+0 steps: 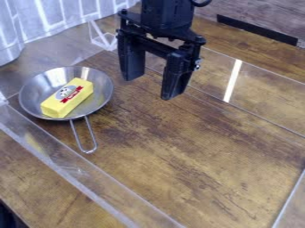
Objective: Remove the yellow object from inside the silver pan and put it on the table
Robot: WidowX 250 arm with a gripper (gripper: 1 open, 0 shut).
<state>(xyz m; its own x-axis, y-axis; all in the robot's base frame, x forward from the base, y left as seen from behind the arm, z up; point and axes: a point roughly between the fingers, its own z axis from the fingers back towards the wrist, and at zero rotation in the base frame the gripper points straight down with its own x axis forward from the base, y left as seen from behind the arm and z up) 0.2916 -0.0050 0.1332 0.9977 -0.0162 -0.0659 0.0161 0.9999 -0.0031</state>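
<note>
The yellow object (pixel 67 98), a small block with a red and white label on top, lies inside the silver pan (pixel 36 86) at the left of the table (pixel 179 160). The pan's wire-loop handle (pixel 85 135) points toward the near edge. My gripper (pixel 152 78) hangs above the table to the right of the pan, pointing down. Its two black fingers (pixel 176 78) stand apart with nothing between them. It is apart from both pan and block.
Clear glossy strips (pixel 233 82) cross the dark wood tabletop. A pale curtain-like backdrop (pixel 48 20) stands behind the pan at the far left. Bare wood stretches to the right of and in front of the gripper.
</note>
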